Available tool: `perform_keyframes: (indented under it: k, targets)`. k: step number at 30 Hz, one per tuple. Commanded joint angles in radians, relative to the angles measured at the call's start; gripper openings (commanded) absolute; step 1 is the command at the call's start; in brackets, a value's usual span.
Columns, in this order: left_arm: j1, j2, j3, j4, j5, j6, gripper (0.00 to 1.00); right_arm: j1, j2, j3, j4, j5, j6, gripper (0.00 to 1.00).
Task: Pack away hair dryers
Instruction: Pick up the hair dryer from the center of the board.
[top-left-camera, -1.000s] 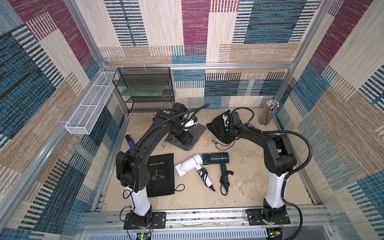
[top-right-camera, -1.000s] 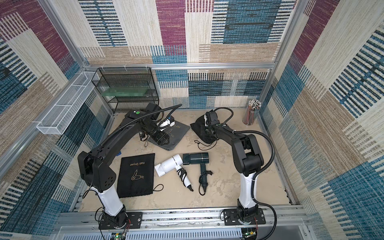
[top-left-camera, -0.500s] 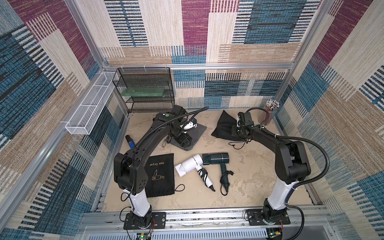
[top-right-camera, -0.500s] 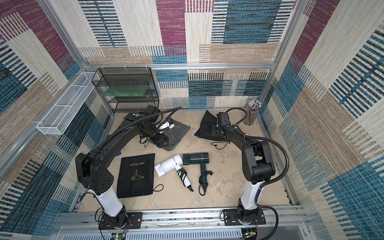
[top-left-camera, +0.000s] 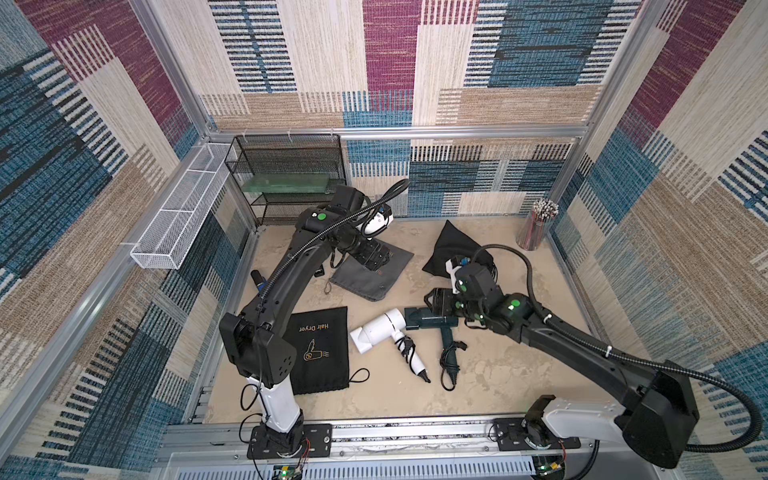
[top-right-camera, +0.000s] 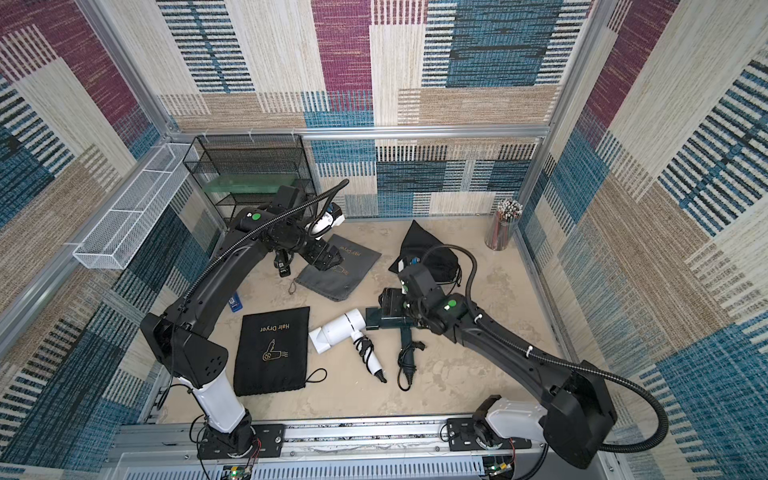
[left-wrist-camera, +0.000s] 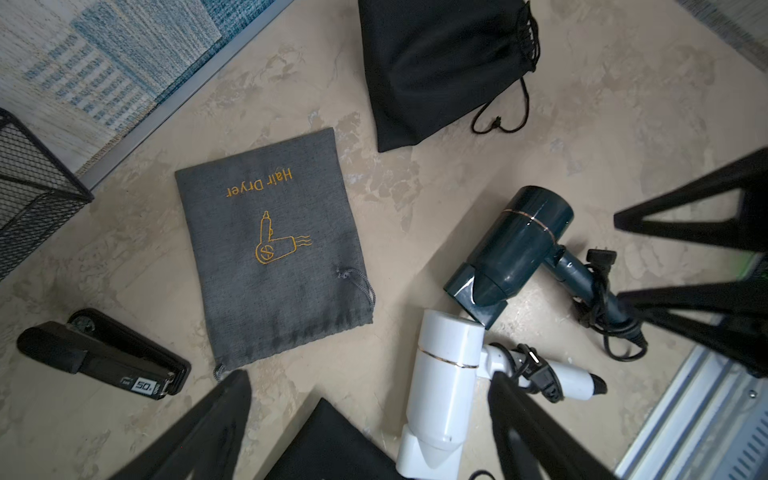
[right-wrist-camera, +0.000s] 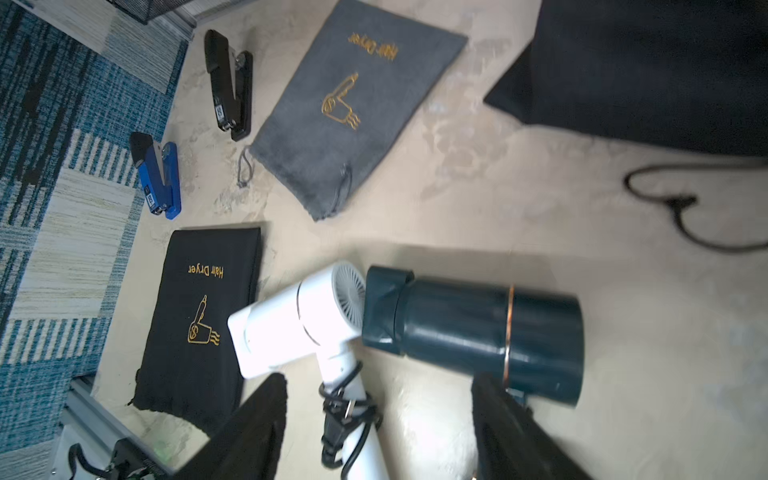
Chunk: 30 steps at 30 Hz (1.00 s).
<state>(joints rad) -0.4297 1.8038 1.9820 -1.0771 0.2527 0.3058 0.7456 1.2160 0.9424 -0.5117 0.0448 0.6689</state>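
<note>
Hovering over the teal hair dryer (right-wrist-camera: 473, 328), the right claw (right-wrist-camera: 376, 386) gapes empty; the left claw (left-wrist-camera: 368, 376) gapes empty above the grey pouch (left-wrist-camera: 270, 249).

Grey pouch (left-wrist-camera: 270, 249), flat black pouch (right-wrist-camera: 199, 316), blue stapler (right-wrist-camera: 160, 183) — black stapler (right-wrist-camera: 230, 83) nearby

Bare tabletop (top-left-camera: 511, 374) at lower right in both top views: a wide free lane. Centre is crowded: white hair dryer (top-left-camera: 376, 332) butted against teal hair dryer (top-left-camera: 424, 322), and their corded handles trail toward frame bottom. Flat black pouch (top-left-camera: 320, 353) lies just left, narrow gap only. Grey pouch (top-left-camera: 365, 286) sits above, stuffed black pouch (top-left-camera: 451, 249) upper centre-right, with a clear strip between them. Pencil cup (top-left-camera: 534, 230) blocks the upper right corner, wire rack (top-left-camera: 286, 178) the upper left.
</note>
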Motion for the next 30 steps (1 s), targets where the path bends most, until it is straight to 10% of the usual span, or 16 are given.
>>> perform_keyframes:
  k: [1,13,30]
  targets:
    - [0.000,0.010,0.012,0.023,0.097,-0.038,0.91,0.113,-0.069,-0.028,-0.127,0.099,0.235,0.72]
    - [-0.002,0.008,-0.054,0.024,0.183,-0.009,0.91,0.201,-0.031,-0.190,-0.191,0.025,0.454,0.69]
    - [-0.005,0.029,-0.063,0.024,0.161,-0.017,0.90,0.061,0.181,-0.176,-0.123,0.084,0.350,0.70]
